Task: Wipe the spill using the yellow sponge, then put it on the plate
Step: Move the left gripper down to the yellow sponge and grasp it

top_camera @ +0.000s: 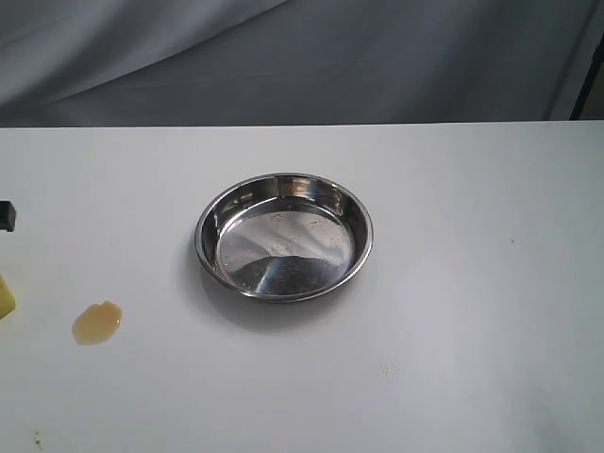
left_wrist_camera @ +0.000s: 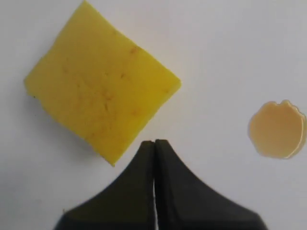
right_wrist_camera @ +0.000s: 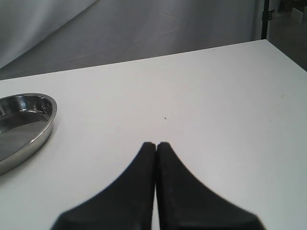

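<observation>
The yellow sponge [left_wrist_camera: 101,88] lies flat on the white table, only its corner [top_camera: 5,297] showing at the exterior view's left edge. Just beside one sponge corner, above the table, my left gripper [left_wrist_camera: 154,142] is shut and empty. The amber spill [left_wrist_camera: 277,129] is a small puddle apart from the sponge, also seen at the left front [top_camera: 96,322]. The steel plate [top_camera: 283,236] sits mid-table with nothing in it; its rim [right_wrist_camera: 45,120] shows in the right wrist view. My right gripper [right_wrist_camera: 156,143] is shut and empty over bare table, away from the plate.
A dark bit of the left arm [top_camera: 7,216] pokes in at the exterior view's left edge. Grey cloth [top_camera: 302,57] hangs behind the table's far edge. A black stand [right_wrist_camera: 265,19] rises past the table's far corner.
</observation>
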Motion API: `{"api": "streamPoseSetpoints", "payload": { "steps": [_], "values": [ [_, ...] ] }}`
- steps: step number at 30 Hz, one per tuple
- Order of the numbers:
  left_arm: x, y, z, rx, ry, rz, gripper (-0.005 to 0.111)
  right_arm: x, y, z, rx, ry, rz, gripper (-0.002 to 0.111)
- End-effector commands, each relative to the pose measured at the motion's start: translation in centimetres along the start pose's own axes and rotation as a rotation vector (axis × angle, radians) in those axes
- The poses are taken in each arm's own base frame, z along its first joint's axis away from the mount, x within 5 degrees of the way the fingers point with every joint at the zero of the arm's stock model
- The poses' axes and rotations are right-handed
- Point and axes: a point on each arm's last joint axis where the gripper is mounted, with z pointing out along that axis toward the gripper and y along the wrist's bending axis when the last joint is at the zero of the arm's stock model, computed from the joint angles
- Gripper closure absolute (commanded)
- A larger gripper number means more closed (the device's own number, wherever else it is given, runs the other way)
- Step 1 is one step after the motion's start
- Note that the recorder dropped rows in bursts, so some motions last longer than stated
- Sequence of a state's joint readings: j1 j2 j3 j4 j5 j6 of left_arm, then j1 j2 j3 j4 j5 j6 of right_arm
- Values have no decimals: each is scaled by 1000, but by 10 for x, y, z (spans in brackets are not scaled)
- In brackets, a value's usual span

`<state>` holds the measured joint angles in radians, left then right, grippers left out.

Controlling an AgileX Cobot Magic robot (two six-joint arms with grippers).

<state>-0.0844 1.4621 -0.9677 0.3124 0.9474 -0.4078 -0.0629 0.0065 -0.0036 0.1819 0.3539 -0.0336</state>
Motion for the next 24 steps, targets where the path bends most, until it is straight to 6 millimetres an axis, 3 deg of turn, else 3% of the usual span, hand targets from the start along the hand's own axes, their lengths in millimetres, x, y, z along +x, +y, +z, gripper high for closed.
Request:
{"api": "streamPoseSetpoints", "payload": {
  "steps": [1,7,13,24],
  "values": [
    [-16,7,30,-34,84,-27,107,1,0,0,5,-4,3,108],
    [-32,26,53,115,58,-76,107,1,0,0,5,-4,1,108],
    [-34,32,59,134,46,77,102,1,0,0,5,-4,1,108],
    [-28,34,62,113,71,154,54,1,0,0,3,-3,3,108]
  ]
}}
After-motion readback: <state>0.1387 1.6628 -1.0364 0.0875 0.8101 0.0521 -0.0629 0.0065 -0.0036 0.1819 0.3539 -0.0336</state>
